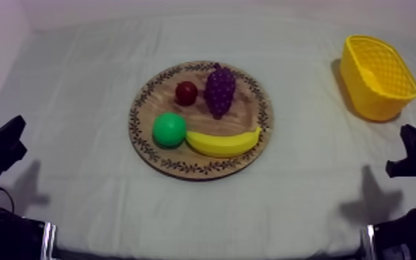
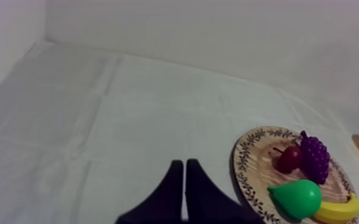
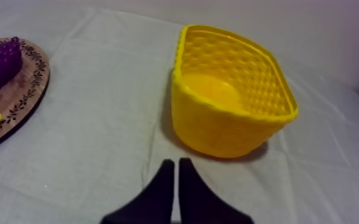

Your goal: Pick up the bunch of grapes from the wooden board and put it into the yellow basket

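Task not started: the purple bunch of grapes [image 1: 220, 90] lies on the round wooden board [image 1: 183, 168]. The yellow basket [image 1: 363, 97], at the table [image 1: 79, 173]'s far right corner, is empty. Left gripper [image 2: 185, 179] and right gripper [image 3: 176, 179] are closed, holding nothing.

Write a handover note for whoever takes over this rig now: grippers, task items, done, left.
Left gripper: shut on nothing, over the cloth.
Right gripper: shut on nothing, facing the yellow lattice basket, which looks empty.
Purple bunch of grapes lies on the round wooden board with patterned rim, beside a small red fruit; green pear and yellow banana share the board.
Done: nothing.
Left: grasp grapes, lift, carry to basket, release.
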Robot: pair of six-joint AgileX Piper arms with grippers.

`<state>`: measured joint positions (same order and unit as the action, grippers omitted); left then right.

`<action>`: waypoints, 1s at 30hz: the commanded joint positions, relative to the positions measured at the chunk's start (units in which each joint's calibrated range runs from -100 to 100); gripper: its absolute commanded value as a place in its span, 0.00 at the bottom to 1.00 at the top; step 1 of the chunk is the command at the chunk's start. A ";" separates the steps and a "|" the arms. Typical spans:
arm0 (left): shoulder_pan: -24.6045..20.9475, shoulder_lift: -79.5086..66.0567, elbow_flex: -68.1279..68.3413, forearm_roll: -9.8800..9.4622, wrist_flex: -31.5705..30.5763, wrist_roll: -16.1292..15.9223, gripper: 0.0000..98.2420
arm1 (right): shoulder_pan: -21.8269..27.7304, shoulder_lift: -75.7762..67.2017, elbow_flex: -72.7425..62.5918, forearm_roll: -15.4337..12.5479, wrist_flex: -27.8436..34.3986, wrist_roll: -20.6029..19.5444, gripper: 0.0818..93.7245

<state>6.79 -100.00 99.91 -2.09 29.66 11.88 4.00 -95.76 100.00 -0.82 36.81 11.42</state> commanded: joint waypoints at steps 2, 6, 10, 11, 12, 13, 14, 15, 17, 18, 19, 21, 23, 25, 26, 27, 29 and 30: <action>-0.02 0.00 -0.02 0.01 0.00 0.01 0.00 | -0.02 0.00 0.00 0.01 0.05 -0.02 0.00; -0.02 0.00 -0.02 0.01 0.00 0.01 0.00 | -0.02 0.00 0.00 0.01 0.05 -0.02 0.00; -0.02 0.00 -0.02 0.01 0.00 0.01 0.00 | -0.02 0.00 0.00 0.01 0.05 0.01 0.00; -0.02 0.00 -0.02 0.01 0.00 0.01 0.00 | 0.07 0.00 0.00 0.01 0.05 -0.04 0.00; -0.02 0.00 -0.02 0.01 0.00 0.01 0.00 | 0.25 0.00 0.00 0.01 0.05 -0.09 0.00; -0.02 0.00 -0.02 0.01 0.00 0.01 0.00 | 0.37 0.00 0.00 0.01 0.05 -0.14 0.00; -0.02 0.00 -0.02 0.01 0.00 0.03 0.00 | 0.39 0.00 0.00 0.00 0.05 -0.47 0.01; -0.02 0.00 -0.02 0.01 0.00 0.04 0.00 | 0.38 0.00 0.00 -0.04 0.07 -0.83 0.01; -0.02 0.00 -0.02 0.01 0.00 0.04 0.00 | 0.37 0.00 0.00 -0.22 0.27 -1.11 0.01; -0.02 0.00 -0.02 0.01 0.00 0.03 0.00 | 0.39 0.00 0.00 -0.33 0.16 -1.28 0.01; -0.02 0.00 -0.02 0.01 0.00 0.04 0.00 | 0.40 0.00 0.00 -0.50 0.05 -1.27 0.01; -0.02 0.00 -0.02 0.01 0.00 0.04 0.00 | 0.47 0.00 0.00 -1.26 -0.37 -0.62 0.01; -0.02 0.00 -0.02 0.01 0.00 0.02 0.00 | 0.59 0.00 -0.03 -2.15 -1.14 0.22 0.01; -0.02 0.00 -0.02 0.01 0.00 0.04 0.00 | 0.67 0.34 -0.20 -2.98 -1.95 1.03 0.00; -0.02 0.00 -0.02 0.01 0.00 0.03 0.00 | 0.62 0.82 -0.47 -3.18 -2.49 1.26 0.00; -0.02 0.00 -0.02 0.01 0.00 0.03 0.00 | 0.52 1.49 -0.90 -3.23 -3.01 1.39 0.00; -0.02 0.00 -0.02 0.01 0.00 0.02 0.00 | 0.17 3.39 -2.25 -3.21 -3.67 1.53 0.00; -0.02 0.00 -0.02 0.01 0.00 0.02 0.00 | -0.05 4.54 -3.14 -3.12 -3.89 1.54 0.00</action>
<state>6.79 -100.00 99.91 -2.09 29.66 11.91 4.13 -92.69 97.88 -4.14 32.86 13.04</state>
